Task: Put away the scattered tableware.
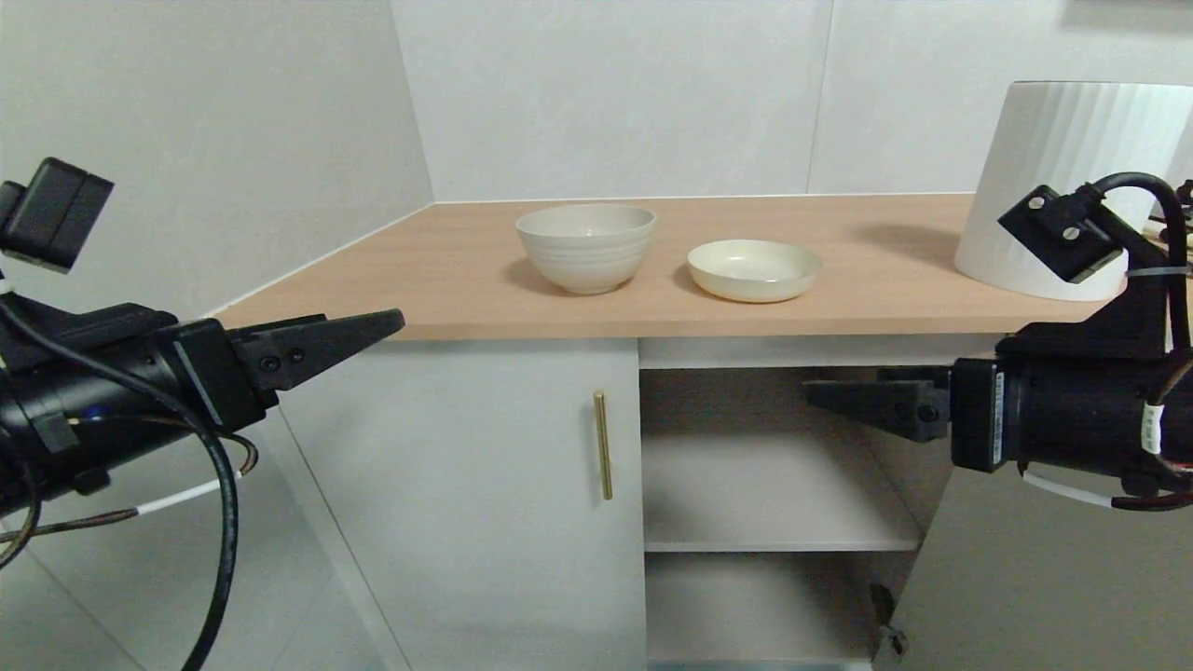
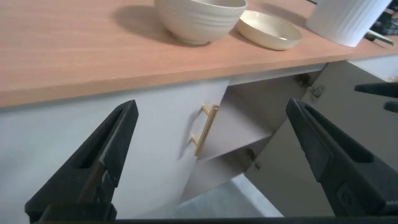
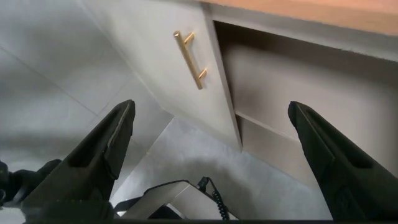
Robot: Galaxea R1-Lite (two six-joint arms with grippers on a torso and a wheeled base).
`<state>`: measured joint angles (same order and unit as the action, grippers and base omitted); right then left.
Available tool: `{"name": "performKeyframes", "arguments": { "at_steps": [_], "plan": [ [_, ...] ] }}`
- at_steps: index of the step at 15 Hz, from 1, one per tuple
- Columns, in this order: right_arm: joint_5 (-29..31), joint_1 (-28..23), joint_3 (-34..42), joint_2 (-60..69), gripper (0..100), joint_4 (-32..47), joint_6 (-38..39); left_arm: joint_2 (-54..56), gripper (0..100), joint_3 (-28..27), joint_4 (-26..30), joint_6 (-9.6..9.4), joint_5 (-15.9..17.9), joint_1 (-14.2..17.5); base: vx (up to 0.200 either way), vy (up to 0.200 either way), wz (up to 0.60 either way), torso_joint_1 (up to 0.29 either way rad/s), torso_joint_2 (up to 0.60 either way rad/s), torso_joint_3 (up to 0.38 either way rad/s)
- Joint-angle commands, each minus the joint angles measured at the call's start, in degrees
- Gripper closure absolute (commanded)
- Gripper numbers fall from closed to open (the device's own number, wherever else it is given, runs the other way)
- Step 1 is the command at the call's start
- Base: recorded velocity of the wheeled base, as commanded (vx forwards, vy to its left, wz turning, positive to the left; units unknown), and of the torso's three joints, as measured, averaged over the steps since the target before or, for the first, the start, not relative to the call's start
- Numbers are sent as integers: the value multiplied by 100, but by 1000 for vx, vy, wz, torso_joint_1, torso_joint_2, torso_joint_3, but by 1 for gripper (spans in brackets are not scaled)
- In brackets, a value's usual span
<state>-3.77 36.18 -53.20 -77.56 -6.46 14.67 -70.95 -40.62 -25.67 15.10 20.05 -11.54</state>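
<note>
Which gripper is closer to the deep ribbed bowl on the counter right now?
Left. The left gripper sits at the counter edge, left of the bowl; the right gripper is lower, before the open cabinet.

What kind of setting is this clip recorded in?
Probably a kitchen, or a mock-up of one: a wooden countertop in a corner carries a bowl and a shallow dish, and the white cabinet beneath has one door open onto shelves.

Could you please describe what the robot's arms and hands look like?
The left arm and right arm are black cylinders. The left hand and right hand have long, tapering black fingers. A boxy black camera tops each wrist; black cables loop under the left arm, a white label marks the right.
</note>
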Motion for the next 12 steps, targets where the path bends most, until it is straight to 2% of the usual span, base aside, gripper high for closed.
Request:
{"name": "performKeyframes", "arguments": {
  "at_steps": [1,12],
  "plan": [
    [-1,-15,3,-31,0,13,1,-95,0,1,1,1,-1,-14,0,0,0,90,-188,-286],
    [-10,-85,3,-181,0,-39,-25,-402,0,-104,1,10,7,-23,0,0,0,159,-474,-298]
  ]
}}
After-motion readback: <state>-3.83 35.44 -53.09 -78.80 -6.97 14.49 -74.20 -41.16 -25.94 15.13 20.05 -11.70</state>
